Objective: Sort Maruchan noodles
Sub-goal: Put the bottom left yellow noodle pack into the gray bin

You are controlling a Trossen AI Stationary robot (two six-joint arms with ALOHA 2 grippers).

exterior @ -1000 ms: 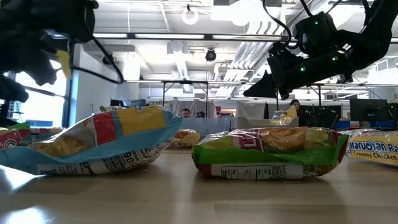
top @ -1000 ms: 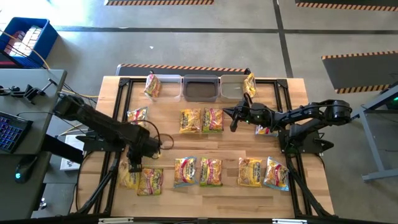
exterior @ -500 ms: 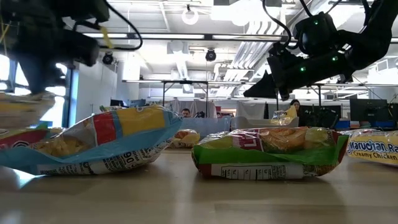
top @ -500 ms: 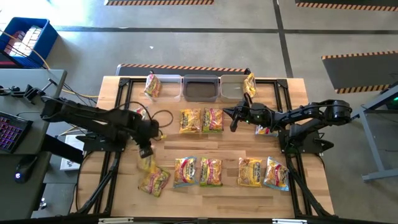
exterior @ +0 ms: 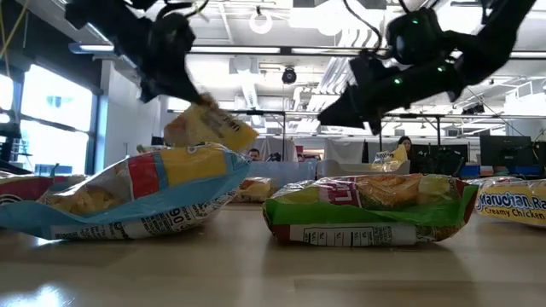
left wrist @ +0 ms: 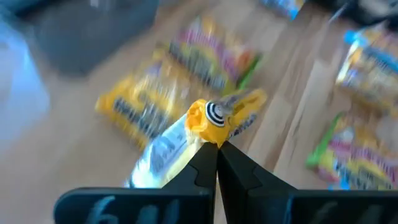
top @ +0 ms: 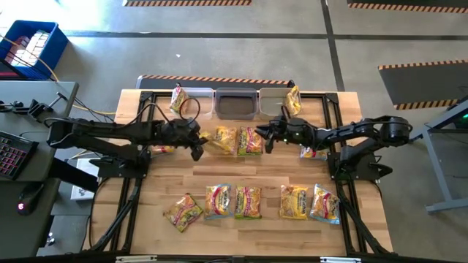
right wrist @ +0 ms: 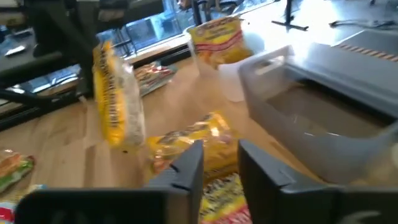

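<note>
Item: Maruchan noodles, flat crinkled plastic packets, mostly yellow, some with green-red or blue-red printing.

Location: a row of five packets is laid along the near part of the table; a pair is laid mid-table before the clear bins. One packet is propped at the left end of the bins, another at the right end. A further packet is partly hidden under the right arm.

In hand: one yellow packet is held clear of the table by the left claw, whose fingers are pinched together on the crimped end seal. In the low view it hangs tilted.

Right claw: parted a little, nothing held, poised just above the mid-table pair.

Handling, as judged: light; the film is thin, glossy and likely slippery; the noodle block inside is stiff but brittle, and is liable to be crushed by a hard squeeze across the face. A hold is best taken at the flat end seam or across the short sides. A packet held by one seam is expected to swing and sag.
</note>
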